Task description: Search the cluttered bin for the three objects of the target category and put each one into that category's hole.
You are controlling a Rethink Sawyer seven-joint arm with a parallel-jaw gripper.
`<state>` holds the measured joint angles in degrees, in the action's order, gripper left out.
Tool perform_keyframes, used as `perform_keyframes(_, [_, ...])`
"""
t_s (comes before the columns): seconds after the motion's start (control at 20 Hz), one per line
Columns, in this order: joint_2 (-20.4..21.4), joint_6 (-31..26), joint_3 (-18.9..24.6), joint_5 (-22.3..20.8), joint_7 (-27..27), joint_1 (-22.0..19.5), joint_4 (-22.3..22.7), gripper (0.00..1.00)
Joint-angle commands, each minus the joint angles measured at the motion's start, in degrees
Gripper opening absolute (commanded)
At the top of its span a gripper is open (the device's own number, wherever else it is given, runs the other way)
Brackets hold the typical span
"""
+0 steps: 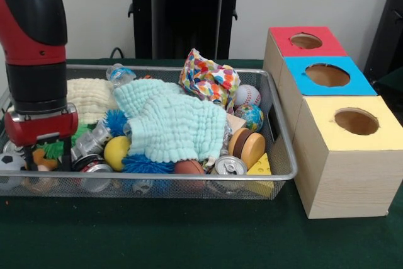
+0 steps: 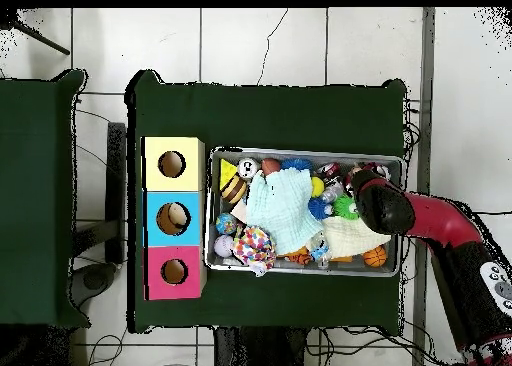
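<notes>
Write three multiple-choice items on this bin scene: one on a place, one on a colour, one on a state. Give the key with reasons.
1. Where is the end effector?
A. Over the boxes
B. Down in the bin, at the end far from the boxes
C. Off the table

2. What colour tops the middle box?
A. Blue
B. Green
C. White

3. How does the mint cloth lie?
A. Folded beside the bin
B. Spread over the toys
C. Hanging from the arm

Key: B, the arm reaches into the bin's far end; A, blue lies between red and yellow; B, toys poke out around its edges.
</notes>
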<state>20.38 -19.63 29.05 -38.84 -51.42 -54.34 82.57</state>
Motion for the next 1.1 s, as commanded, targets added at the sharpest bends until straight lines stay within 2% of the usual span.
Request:
perform_keyframes(0.05, [-0.6,-2.7,1.5,0.9,-2.5,-0.4,0.7,1.0])
perform_keyframes(0.4, [-1.1,-4.9,1.3,-1.6,4.1,-3.4,-2.4,1.0])
perform_keyframes(0.55, [-1.1,-5.4,2.2,-1.9,6.0,-5.0,-1.6,1.0])
perform_keyframes(0.9, [-3.1,-2.8,1.2,-4.7,5.4,-5.6,-1.5,1.0])
perform_keyframes(1.1, [-4.6,-0.6,0.2,-5.2,2.7,-4.5,-1.5,1.0])
